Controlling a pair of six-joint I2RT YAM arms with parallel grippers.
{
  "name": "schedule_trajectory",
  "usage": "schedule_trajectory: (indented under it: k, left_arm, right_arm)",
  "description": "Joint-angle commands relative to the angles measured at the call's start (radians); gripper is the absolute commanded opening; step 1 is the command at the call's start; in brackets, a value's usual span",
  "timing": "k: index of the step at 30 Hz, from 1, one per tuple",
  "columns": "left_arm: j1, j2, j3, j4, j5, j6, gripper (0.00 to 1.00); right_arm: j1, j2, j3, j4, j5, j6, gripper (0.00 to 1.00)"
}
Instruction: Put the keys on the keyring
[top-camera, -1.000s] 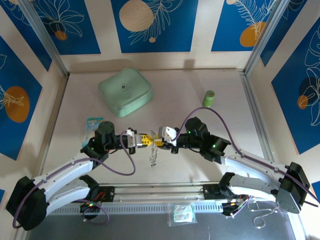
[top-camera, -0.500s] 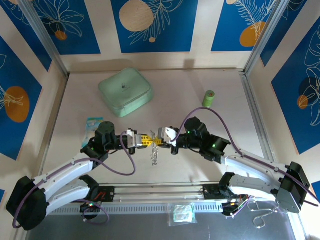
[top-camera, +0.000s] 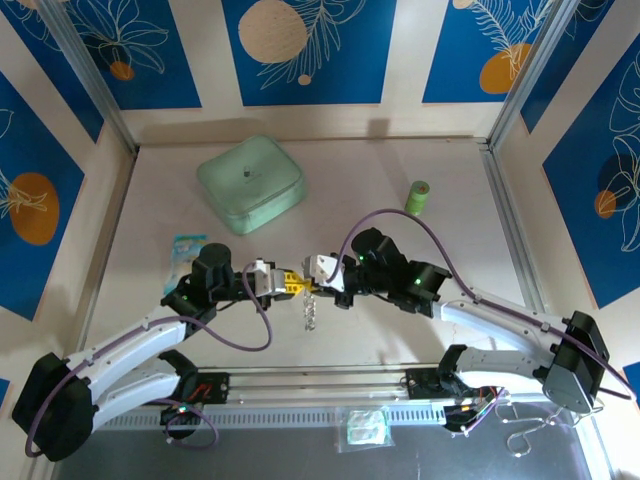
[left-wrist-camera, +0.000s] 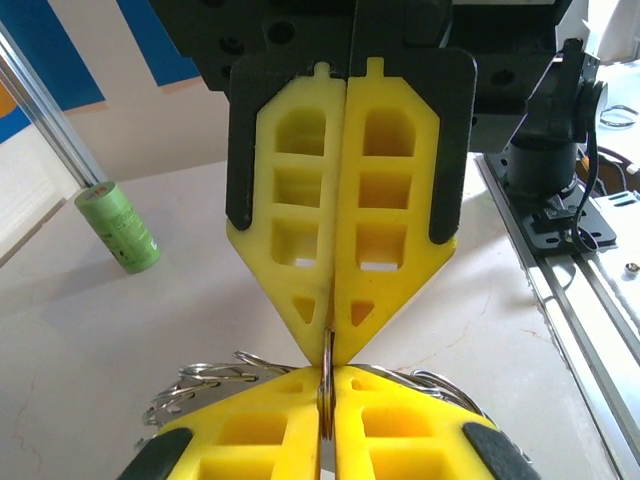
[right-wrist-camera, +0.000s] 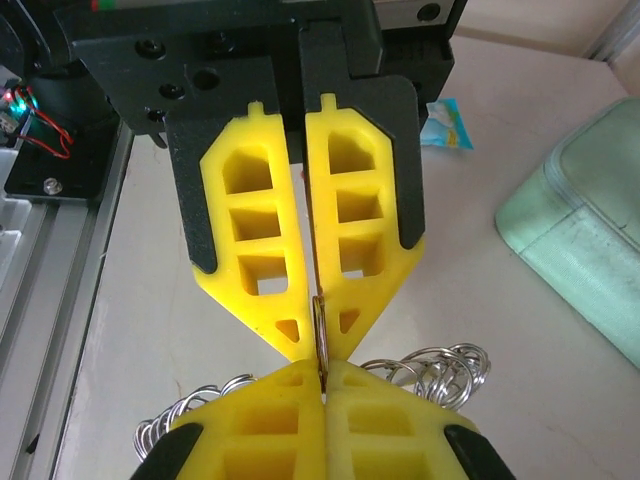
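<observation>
My left gripper and right gripper meet tip to tip above the table's near middle. Both are shut on the same thin metal ring of the keyring, seen edge-on between the yellow fingertips. In the left wrist view my left gripper is at the bottom and the right gripper faces it from above. The right wrist view shows the ring pinched the same way. The silver chain loop hangs below the tips, with coils spilling to both sides. The red and yellow keys are hidden or out of view.
A mint green case lies at the back left, and a small green roll stands at the back right. A small printed packet rests beside the left arm. A metal rail runs along the near edge.
The right arm has shifted left and leaned in, with the meeting point about where it was. The hanging chain has swung a little. The left gripper stays shut on the ring, and the right has just closed on it.
</observation>
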Motion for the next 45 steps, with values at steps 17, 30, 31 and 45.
schedule_trajectory:
  k: [17,30,31,45]
  left_arm:
    - [-0.007,-0.118,0.078,-0.089,-0.34,-0.21,0.0]
    - [-0.003,-0.215,0.154,-0.373,-0.918,-0.502,0.0]
    - [-0.002,-0.225,0.156,-0.394,-0.953,-0.504,0.0]
    - [0.047,-0.421,0.093,-0.472,-1.558,-0.552,0.0]
  right_arm:
    - [-0.147,-0.315,-0.309,0.295,0.095,0.43,0.43]
    - [-0.078,-0.022,-0.133,0.146,0.361,0.8,0.35]
    - [-0.062,0.011,-0.111,0.133,0.379,0.791,0.35]
    - [0.039,0.427,0.064,0.326,0.099,0.22,0.4]
